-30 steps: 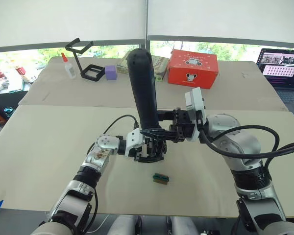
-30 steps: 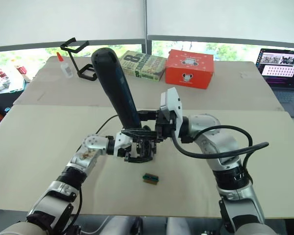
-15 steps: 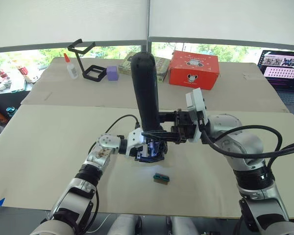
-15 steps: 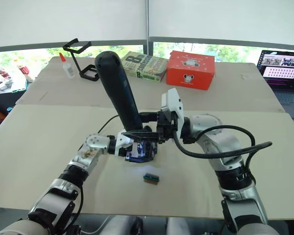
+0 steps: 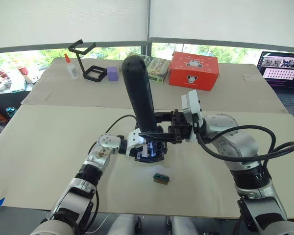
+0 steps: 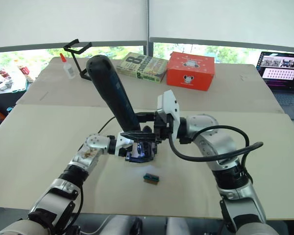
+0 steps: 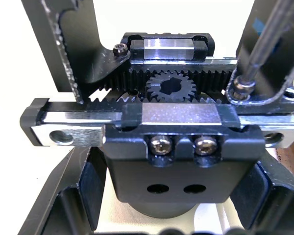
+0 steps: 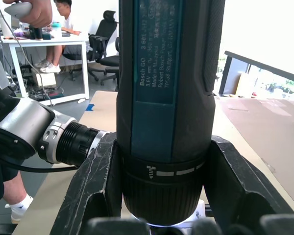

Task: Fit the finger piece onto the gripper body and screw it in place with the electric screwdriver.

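Note:
The electric screwdriver (image 5: 139, 93) stands nearly upright over the table's middle, its rounded top leaning to my left. My right gripper (image 5: 156, 135) is shut on its lower barrel; in the right wrist view both fingers (image 8: 95, 186) clamp the barrel. Under it, my left gripper (image 5: 143, 150) is shut on the gripper body (image 5: 151, 152), which is lit by a bluish glow. In the left wrist view the body (image 7: 166, 147) shows its gear and rails, with one toothed finger rising from it. The metal bit (image 7: 262, 46) presses a screw in the finger piece (image 7: 280, 73) seated on the rail.
A small green-and-brown block (image 5: 160, 178) lies just in front of the grippers. At the back stand a red box (image 5: 193, 70), a book (image 5: 154, 65), a purple cube (image 5: 112, 73), a black stand (image 5: 85, 61) and a glue bottle (image 5: 70, 67). A laptop (image 5: 281, 66) sits far right.
The screwdriver's top has tipped to my left. A bluish light has come on at the bit since a second ago. The left gripper still holds the body in the same place.

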Action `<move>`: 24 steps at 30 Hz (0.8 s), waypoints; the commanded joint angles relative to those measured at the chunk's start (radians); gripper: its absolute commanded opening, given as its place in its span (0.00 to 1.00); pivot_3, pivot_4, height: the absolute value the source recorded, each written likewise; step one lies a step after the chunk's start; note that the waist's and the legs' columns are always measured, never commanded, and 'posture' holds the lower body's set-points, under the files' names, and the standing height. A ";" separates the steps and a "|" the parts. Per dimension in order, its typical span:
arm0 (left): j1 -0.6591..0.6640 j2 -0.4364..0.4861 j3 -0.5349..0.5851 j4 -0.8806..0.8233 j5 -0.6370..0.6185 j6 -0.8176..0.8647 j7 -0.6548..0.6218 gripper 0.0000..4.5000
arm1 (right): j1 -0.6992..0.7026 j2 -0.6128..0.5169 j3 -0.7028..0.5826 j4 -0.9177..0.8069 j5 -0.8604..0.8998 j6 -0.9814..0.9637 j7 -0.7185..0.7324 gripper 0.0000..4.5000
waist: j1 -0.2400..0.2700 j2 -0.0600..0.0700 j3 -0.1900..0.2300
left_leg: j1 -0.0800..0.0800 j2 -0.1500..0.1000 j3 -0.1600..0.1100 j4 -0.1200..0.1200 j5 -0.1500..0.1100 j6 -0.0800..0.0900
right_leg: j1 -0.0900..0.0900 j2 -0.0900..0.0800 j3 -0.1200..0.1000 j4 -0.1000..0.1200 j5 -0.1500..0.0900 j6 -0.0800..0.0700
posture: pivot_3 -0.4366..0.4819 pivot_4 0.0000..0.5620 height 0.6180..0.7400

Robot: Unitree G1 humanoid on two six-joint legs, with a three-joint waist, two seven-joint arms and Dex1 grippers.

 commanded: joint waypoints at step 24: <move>-0.004 0.024 0.010 -0.012 0.001 -0.004 -0.024 0.63 | -0.025 0.013 -0.089 -0.068 0.032 0.019 -0.078 0.42 | -0.001 0.000 0.000 | -0.002 0.000 0.000 0.000 0.000 0.000 | -0.002 -0.001 0.001 -0.001 0.000 0.000 | 0.48 0.27 1.00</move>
